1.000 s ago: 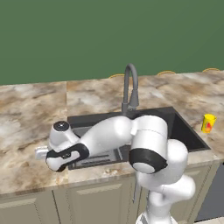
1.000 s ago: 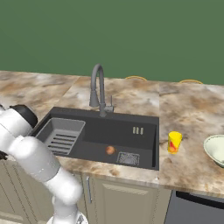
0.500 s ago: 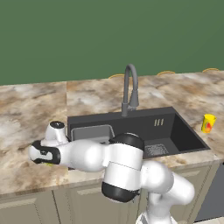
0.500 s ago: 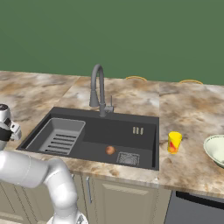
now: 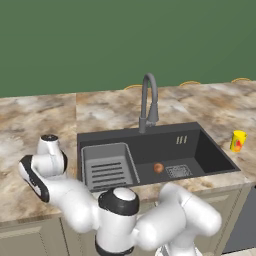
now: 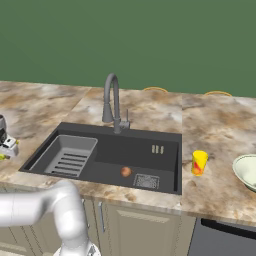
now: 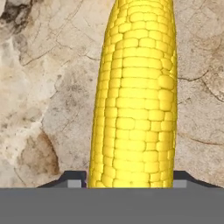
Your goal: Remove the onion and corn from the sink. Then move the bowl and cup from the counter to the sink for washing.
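Here the corn (image 7: 135, 92) is seen lifted out of the sink (image 5: 150, 150), carried left, between the hand's (image 7: 129, 178) loosening jaws over the desk (image 7: 39, 87); release cannot be confirmed. The onion (image 5: 158, 168) remains at frame centre.

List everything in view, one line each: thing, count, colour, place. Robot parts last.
sink: one, dark grey, set in the counter.
rack insert: one, lighter grey, ribbed, left part of the sink.
faucet: one, grey gooseneck, behind the sink.
drain grate: one, square, sink floor.
onion: one, reddish-brown, sink floor beside the grate.
corn: one, yellow, over the counter between the claw tips.
cup: one, yellow with red mark, counter right of the sink.
bowl: one, pale cream-green, counter at far right.
counter: one, beige-brown marbled.
claw: one, dark tips either side of the corn.
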Available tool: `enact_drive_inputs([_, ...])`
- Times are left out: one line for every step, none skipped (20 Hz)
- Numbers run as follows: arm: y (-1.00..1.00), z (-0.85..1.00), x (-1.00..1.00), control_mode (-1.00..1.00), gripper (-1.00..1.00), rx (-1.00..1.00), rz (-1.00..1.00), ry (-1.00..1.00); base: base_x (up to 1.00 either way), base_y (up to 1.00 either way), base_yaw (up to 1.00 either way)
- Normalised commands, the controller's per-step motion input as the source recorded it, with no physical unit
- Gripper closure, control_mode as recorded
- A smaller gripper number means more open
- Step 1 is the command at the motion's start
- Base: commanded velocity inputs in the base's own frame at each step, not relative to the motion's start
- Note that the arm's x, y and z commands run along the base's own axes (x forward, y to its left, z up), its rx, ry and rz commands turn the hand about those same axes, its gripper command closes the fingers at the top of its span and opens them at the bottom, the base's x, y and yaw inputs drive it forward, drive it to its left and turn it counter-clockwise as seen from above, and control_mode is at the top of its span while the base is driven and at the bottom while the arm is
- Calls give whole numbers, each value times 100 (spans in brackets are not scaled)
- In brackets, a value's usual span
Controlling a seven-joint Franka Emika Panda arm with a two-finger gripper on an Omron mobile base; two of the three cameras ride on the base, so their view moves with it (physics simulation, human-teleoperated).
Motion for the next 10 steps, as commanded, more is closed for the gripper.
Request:
enact_drive_inputs([31, -35, 17, -100, -100, -11, 0, 19, 0, 0, 0])
enact_drive_inputs([30, -34, 18, -100, -100, -11, 0, 17, 0, 0, 0])
enact_drive_inputs([27, -33, 18, -100, -100, -11, 0, 16, 0, 0, 0])
enact_drive_inputs([25, -33, 17, -100, -100, -11, 0, 15, 0, 0, 0])
enact_drive_inputs([24, -33, 17, -100, -100, -11, 0, 15, 0, 0, 0])
enact_drive_inputs([23, -31, 16, -100, -100, -11, 0, 11, 0, 0, 0])
enact_drive_inputs([23, -31, 15, -100, -100, -10, 0, 10, 0, 0, 0])
enact_drive_inputs([23, -31, 15, -100, -100, -10, 0, 10, 0, 0, 0])
enact_drive_inputs([23, -31, 16, -100, -100, -11, 0, 10, 0, 0, 0])
enact_drive_inputs([23, -30, 14, -100, -100, -11, 0, 8, 0, 0, 0])
